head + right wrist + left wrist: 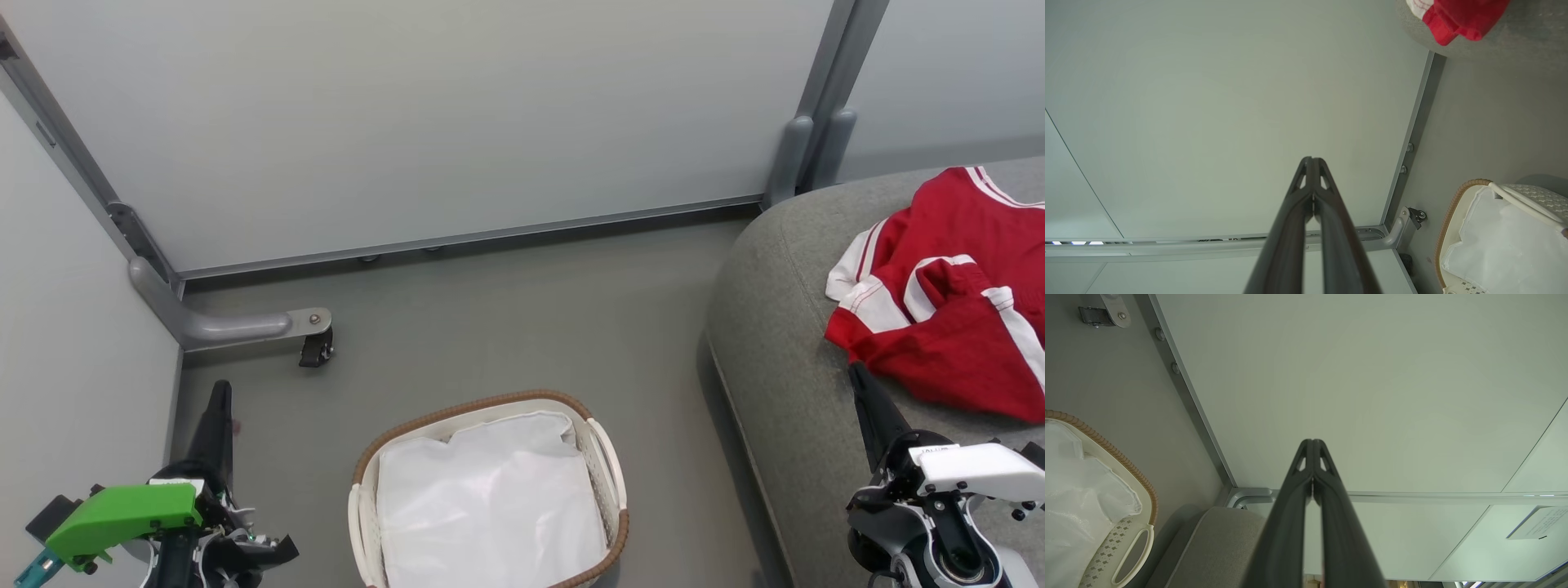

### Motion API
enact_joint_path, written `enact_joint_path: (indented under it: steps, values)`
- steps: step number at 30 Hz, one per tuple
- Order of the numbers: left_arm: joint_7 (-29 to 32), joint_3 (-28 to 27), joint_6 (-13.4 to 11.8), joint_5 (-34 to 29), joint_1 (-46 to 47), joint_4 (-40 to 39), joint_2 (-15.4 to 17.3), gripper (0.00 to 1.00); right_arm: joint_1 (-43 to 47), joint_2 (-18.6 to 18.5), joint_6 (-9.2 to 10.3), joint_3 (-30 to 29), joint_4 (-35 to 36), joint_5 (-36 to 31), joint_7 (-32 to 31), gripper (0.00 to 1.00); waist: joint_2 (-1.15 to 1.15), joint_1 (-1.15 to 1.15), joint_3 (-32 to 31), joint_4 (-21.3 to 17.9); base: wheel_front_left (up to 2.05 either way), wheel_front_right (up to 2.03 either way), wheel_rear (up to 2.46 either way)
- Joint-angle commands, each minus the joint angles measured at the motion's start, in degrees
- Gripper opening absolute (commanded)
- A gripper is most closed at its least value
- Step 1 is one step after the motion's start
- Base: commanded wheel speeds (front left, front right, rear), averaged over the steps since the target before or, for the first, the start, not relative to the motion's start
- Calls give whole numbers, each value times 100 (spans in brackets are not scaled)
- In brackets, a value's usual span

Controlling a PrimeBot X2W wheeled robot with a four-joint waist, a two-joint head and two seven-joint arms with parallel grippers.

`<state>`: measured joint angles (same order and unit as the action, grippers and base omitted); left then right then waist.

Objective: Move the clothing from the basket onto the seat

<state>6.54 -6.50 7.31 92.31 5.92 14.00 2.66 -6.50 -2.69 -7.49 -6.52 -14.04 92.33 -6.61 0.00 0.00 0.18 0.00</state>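
Clothing point(939, 327), soft red fabric with white sleeves and stripe trim, lies crumpled on the big grey fabric sofa seat point(784, 367), just past the right gripper point(856, 372) tip, so that arm's nearer. Left gripper point(220, 392) sits left of the small white lattice basket point(608, 457) with brown woven rim, which has just its white cloth liner point(490, 498) inside. Both grippers are pinched together, empty.

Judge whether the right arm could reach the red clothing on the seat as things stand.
Probably yes: the right gripper, shut, points at the clothing's near edge over the seat, with nothing between them; it must open first.
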Motion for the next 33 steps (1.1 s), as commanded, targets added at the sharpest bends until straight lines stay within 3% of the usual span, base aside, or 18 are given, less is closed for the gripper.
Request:
enact_joint_path:
  steps: [1, 33]
  values:
    - [20, -14, 35, 19, 60, -8, 40, 0, 60, -36, 0, -13, 17, 18, -7, 0, 0, 0, 0, 0, 0, 0, 0]
    - [19, -13, 35, 20, 60, -9, 40, 0, 60, -35, 0, -12, 17, 18, -7, 0, 0, 0, 0, 0, 0, 0, 0]
